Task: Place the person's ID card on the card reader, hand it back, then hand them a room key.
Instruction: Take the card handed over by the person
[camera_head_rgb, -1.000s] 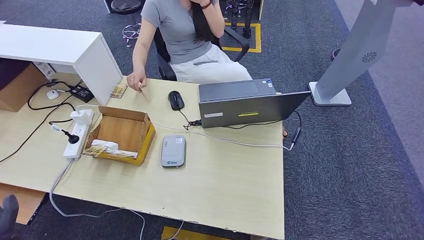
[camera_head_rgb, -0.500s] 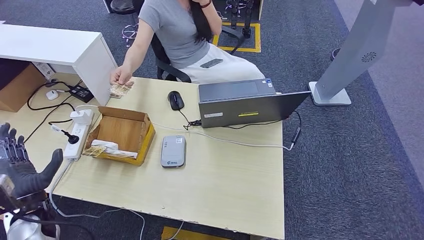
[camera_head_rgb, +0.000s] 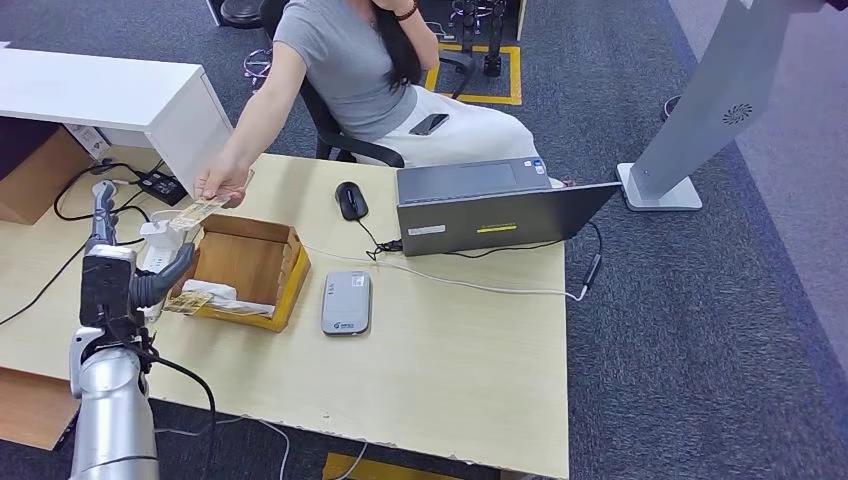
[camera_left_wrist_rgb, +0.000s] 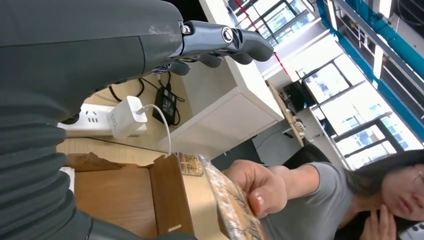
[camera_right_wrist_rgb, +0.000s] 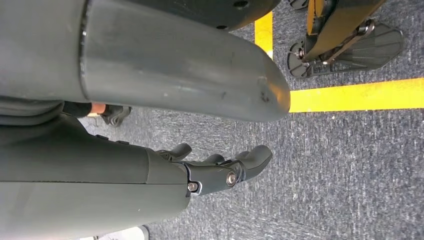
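A person's hand (camera_head_rgb: 222, 184) holds out the patterned ID card (camera_head_rgb: 199, 211) above the far left corner of the cardboard box (camera_head_rgb: 247, 262). My left hand (camera_head_rgb: 118, 264) is raised just short of the card, fingers upright, thumb apart, holding nothing. The left wrist view has the card (camera_left_wrist_rgb: 231, 207) edge-on in the person's fingers (camera_left_wrist_rgb: 260, 187), a little beyond my fingers (camera_left_wrist_rgb: 220, 41). The grey card reader (camera_head_rgb: 346, 302) lies flat to the right of the box. Room key cards (camera_head_rgb: 190, 300) lie in the box's near left corner. My right hand (camera_right_wrist_rgb: 220, 170) hangs over carpet, empty.
A white power strip (camera_head_rgb: 155, 265) with a charger and cables lies under my left hand. An open laptop (camera_head_rgb: 480, 205) and black mouse (camera_head_rgb: 351, 200) sit behind the reader. A white cabinet (camera_head_rgb: 120, 100) stands at the far left. The person sits across the table.
My left arm has moved from the table's near left edge toward the card. The person picked the card off the table and stretched it out to my hand.
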